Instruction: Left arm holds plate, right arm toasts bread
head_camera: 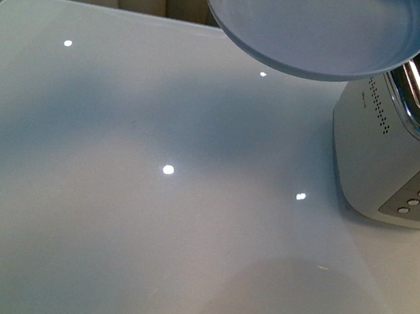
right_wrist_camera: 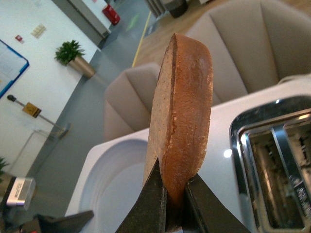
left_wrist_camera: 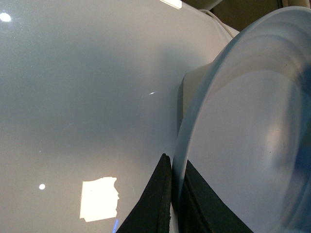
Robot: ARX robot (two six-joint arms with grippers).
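Bread (right_wrist_camera: 182,121): one brown-crusted slice, on edge, clamped by one end between the jaws of the right gripper (right_wrist_camera: 176,196), held off the table near the toaster (head_camera: 405,149). Plate (head_camera: 320,30): pale blue, tilted, raised over the far side of the table (head_camera: 143,218), its rim pinched by the left gripper (left_wrist_camera: 171,194). Toaster: white, standing far right.

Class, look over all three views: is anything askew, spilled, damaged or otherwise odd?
Nothing is spilled or damaged. The only oddity: the plate hangs in the air beside the toaster, pinched at its rim by the left gripper, while the bread stands on edge in the right gripper.
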